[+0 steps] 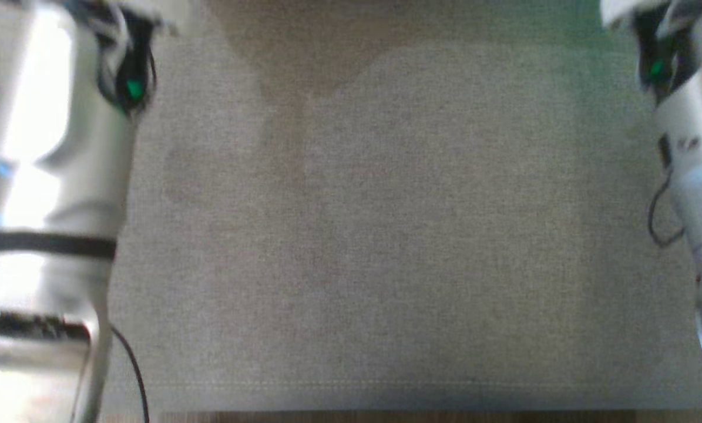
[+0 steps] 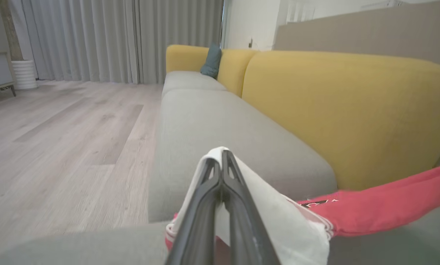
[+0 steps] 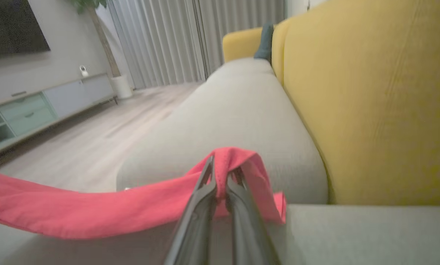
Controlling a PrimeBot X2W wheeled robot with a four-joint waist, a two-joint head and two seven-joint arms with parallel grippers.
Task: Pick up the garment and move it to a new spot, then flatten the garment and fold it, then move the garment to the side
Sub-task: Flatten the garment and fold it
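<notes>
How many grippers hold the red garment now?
2. The left gripper is shut on a white part of the garment; the right gripper is shut on a red fold. Both are above the grey sofa seat.

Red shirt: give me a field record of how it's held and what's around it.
left gripper: shut on the white part of the shirt
right gripper: shut on a red fold
shirt: slung between the two grippers, sagging a little
sofa: grey seat, yellow backrest
cushion: teal, at the sofa's far end
floor: pale wood
</notes>
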